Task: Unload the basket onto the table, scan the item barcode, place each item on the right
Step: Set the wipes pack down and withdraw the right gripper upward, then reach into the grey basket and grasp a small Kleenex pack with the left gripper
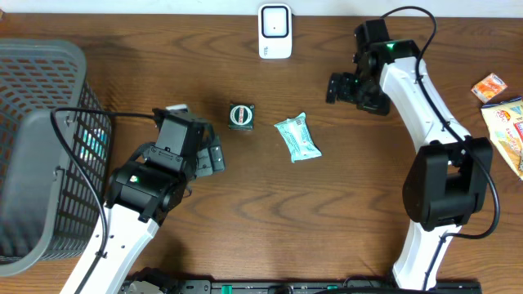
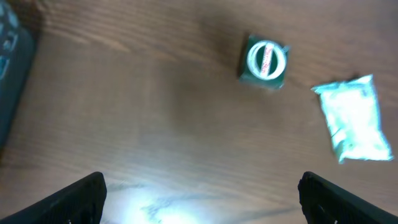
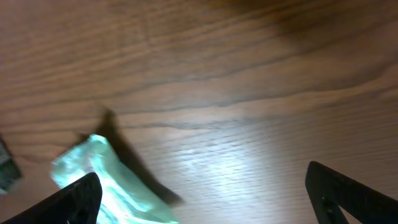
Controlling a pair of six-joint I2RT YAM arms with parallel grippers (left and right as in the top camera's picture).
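Below the white scanner (image 1: 275, 31) on the counter (image 1: 163, 73), we see a small green box (image 1: 241, 116) and a pale packet (image 1: 297, 138); our left tool (image 1: 217, 155) and right tool (image 1: 333, 88) both stand apart, empty.

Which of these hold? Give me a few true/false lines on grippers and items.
1. The left gripper and right gripper are both open and empty. True.
2. The green box is in the basket. False: it sits on the table, outside the basket.
3. The packet lies beside the box without touching it. True.
4. The right gripper holds the white device. False: the device stands untouched at the table's far edge.
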